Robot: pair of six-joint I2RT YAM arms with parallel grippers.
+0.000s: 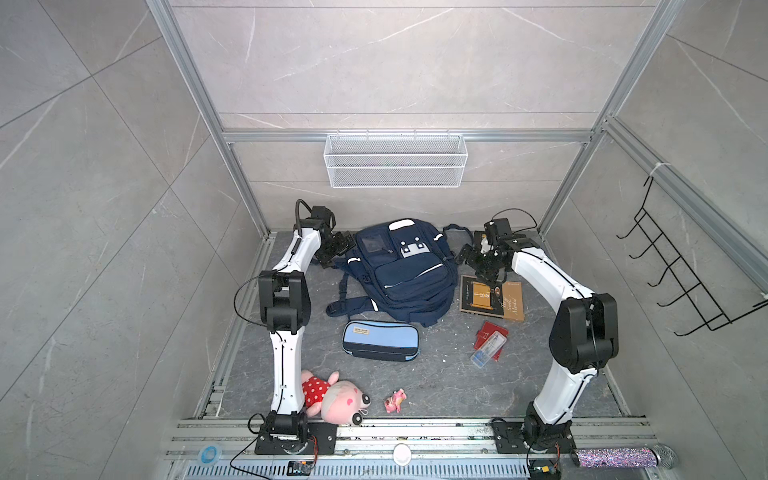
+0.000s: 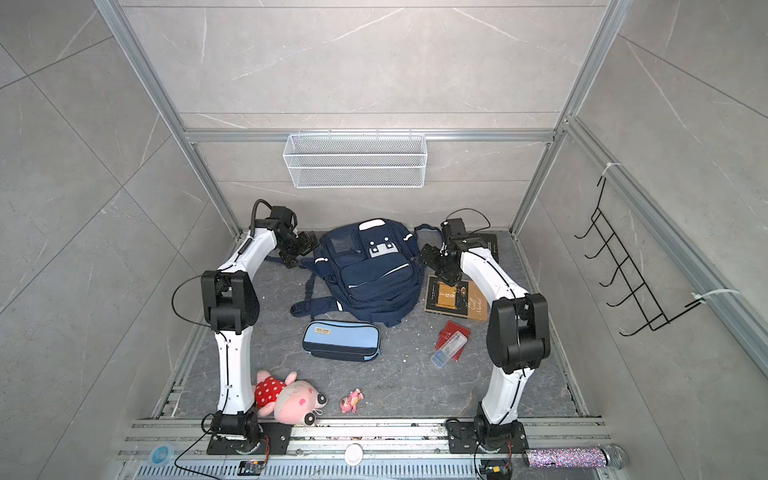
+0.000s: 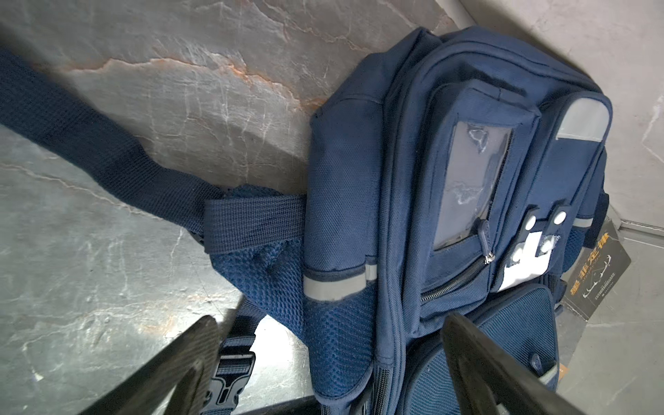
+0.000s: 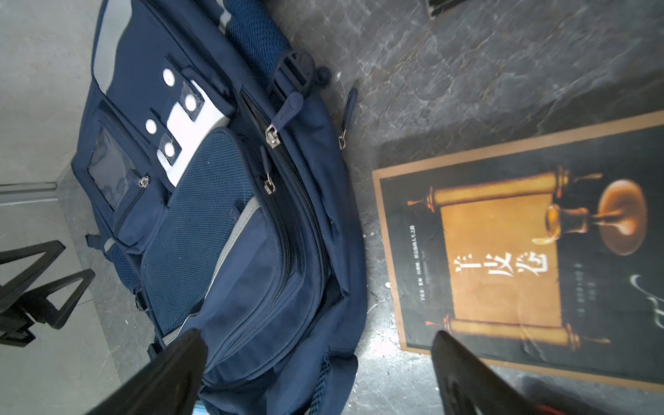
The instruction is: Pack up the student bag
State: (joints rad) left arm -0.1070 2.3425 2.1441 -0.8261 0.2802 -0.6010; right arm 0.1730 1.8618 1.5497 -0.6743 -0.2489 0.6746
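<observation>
The student bag [image 1: 401, 270] lies front up at the back of the dark stone table [image 1: 440, 382], between the two arms. The left gripper [image 1: 337, 248] hangs just beside the bag's upper left corner, jaws spread wide and holding nothing. In the left wrist view one of its fingers [image 3: 194, 363] stands over bare table by the shoulder strap [image 3: 90, 143] and the other over the bag's front pocket. The right gripper [image 1: 473, 258] sits just beside the bag's right edge, above the gap between the bag and a dark book [image 1: 492, 297], its jaws also wide and empty. Whether any finger touches the fabric cannot be told.

Both wrist views cut off the bag's lower end, and the strap runs out of frame. The zips seen from the right wrist look closed, though not along their whole length. A second dark booklet [image 2: 488, 241] behind the right arm is mostly covered. A pink plush toy [image 1: 336, 399] is partly hidden by the left arm
</observation>
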